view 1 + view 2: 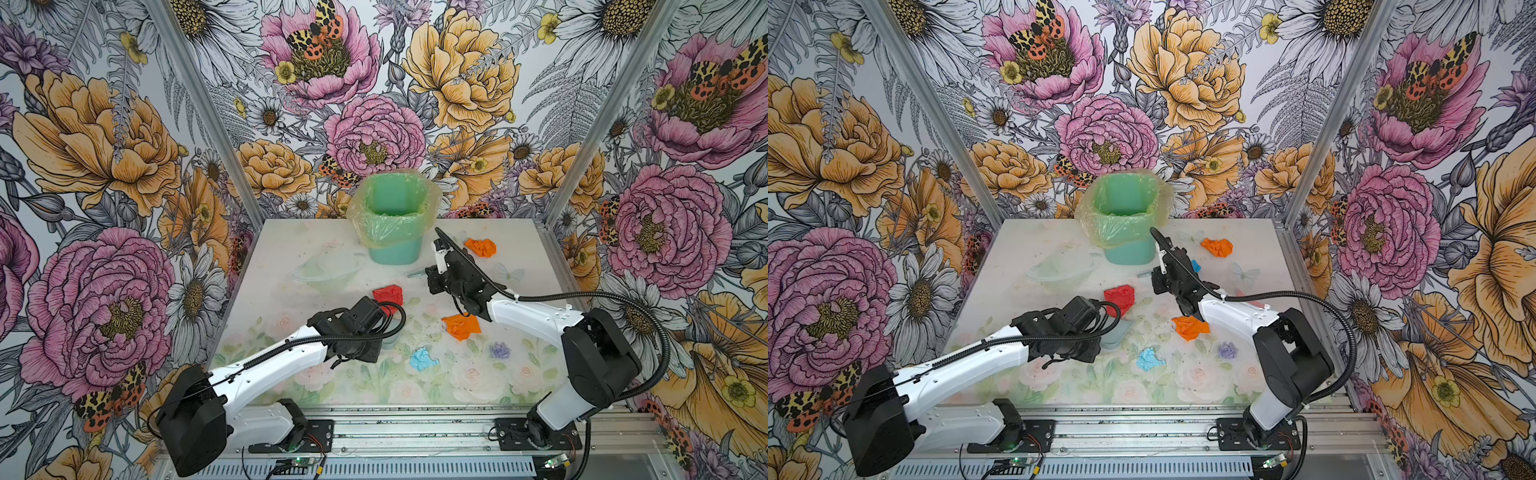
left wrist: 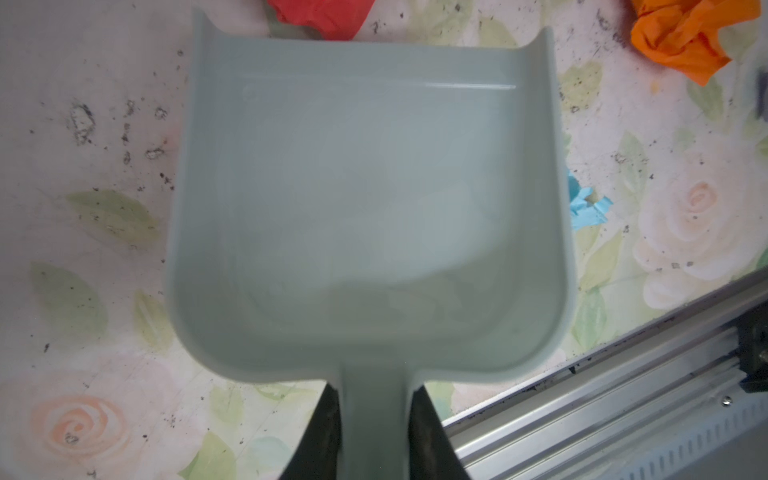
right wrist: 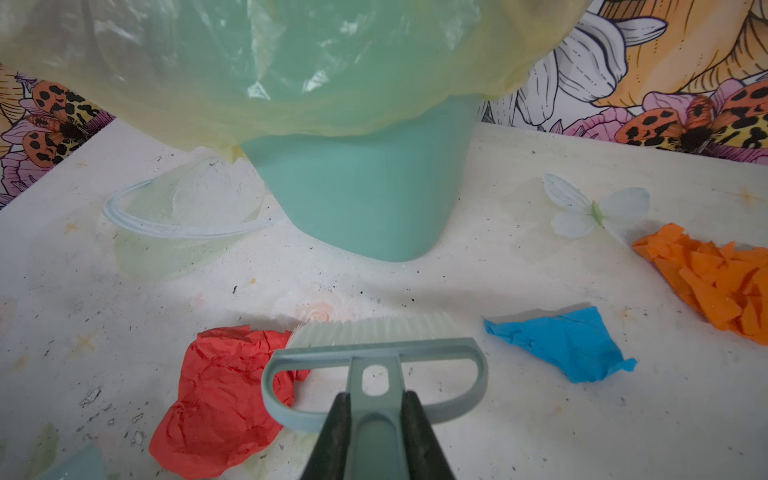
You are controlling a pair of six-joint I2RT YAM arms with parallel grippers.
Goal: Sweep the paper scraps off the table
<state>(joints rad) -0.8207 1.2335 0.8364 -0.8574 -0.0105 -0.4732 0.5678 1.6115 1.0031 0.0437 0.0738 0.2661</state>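
My left gripper [image 2: 376, 401] is shut on the handle of a grey-blue dustpan [image 2: 370, 208], held low over the table [image 1: 291, 257]; the pan is empty. A red scrap [image 1: 388, 296] lies just past the pan's lip. My right gripper [image 3: 376, 399] is shut on a matching brush [image 3: 374, 345], its white bristles beside the red scrap [image 3: 220, 395]. To the brush's other side lies a blue scrap [image 3: 561, 343], with an orange one [image 1: 481, 247] beyond it. Another orange scrap [image 1: 461, 326] and a light blue one [image 1: 422, 359] lie nearer the front.
A green bin [image 1: 392, 220] lined with a yellowish bag stands at the back middle, right behind the brush. A pale bowl shape [image 1: 324, 270] sits left of it. Silver rails [image 1: 415, 419] edge the front, and floral walls close in the other sides.
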